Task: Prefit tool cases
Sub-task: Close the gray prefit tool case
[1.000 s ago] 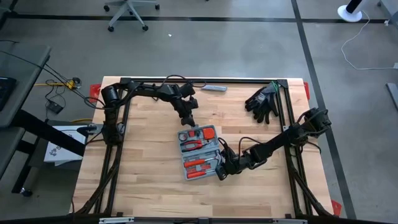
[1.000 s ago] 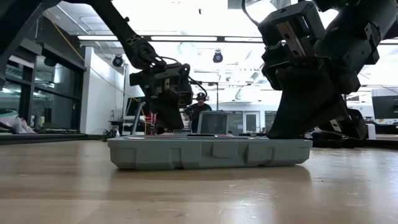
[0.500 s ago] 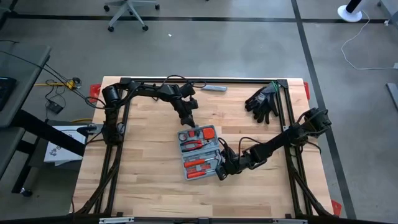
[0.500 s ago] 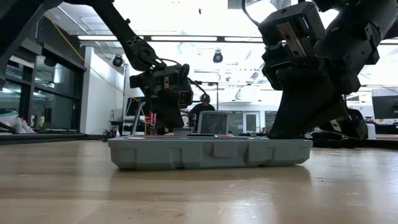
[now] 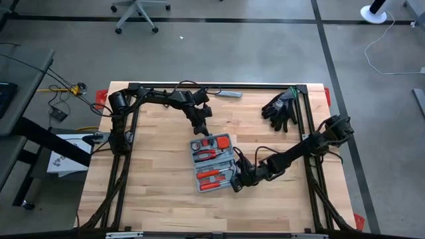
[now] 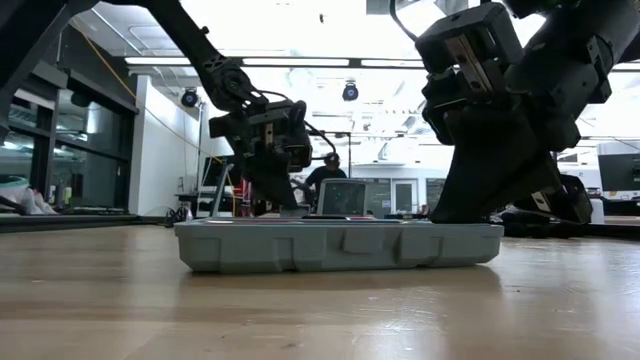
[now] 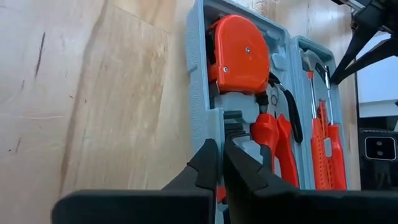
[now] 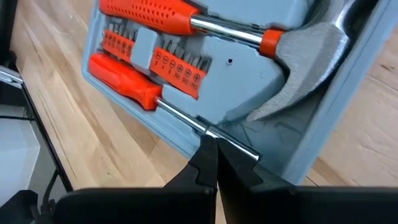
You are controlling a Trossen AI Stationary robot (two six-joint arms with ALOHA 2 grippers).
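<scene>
The tool case (image 5: 212,162) lies open on the counter (image 5: 159,199). Both grippers, left (image 7: 219,163) and right (image 8: 211,155), fingers pinched narrow and empty, press its opposite edges, probably steadying it.

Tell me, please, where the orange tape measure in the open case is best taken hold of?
Probably across its two flat faces' edges, coming straight down. The tape measure lies flat in its recess at the far end of the tool case, so only its raised round body offers a hold; the left gripper is nearest.

Left gripper (image 7: 219,163), fingers together, is at the rim of the open tool case (image 7: 198,93).
</scene>
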